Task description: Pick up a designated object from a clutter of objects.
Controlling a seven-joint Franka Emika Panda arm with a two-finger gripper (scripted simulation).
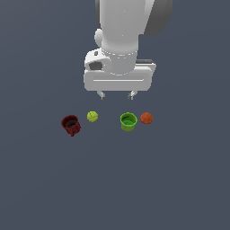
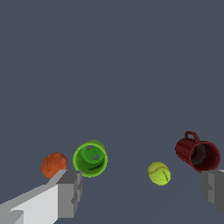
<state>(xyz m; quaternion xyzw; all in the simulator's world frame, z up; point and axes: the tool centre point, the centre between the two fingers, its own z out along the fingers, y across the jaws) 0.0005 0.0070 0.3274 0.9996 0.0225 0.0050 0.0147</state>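
Four small items lie in a loose row on the worktop (image 1: 40,188), all lower in the exterior view than the end effector (image 1: 117,95), which hangs above them with nothing in it. Furthest to the exterior view's left of the end effector is the dark red cup (image 1: 71,125), standing upright with its handle showing in the wrist view. Next comes the yellow-green ball (image 1: 92,117), a little left of the fingers. The lime-green cup (image 1: 128,121), the thing to be picked, stands upright almost under the finger on the exterior view's right, its darker inside facing up. Just beside it, further right, sits the orange ball (image 1: 146,118).

The fingers (image 2: 70,192) stand wide apart; in the wrist view both the green cup and the yellow-green ball fall between them.

The main risk, as I judge it, is the orange ball: it sits so near the green cup that a finger coming down on that side could nudge it or pinch it along with the rim. A descent not centred on the cup could also tip it, or close on the yellow-green ball instead.

The worktop is a flat, plain slate-grey surface with no edges, walls or other furniture in view.
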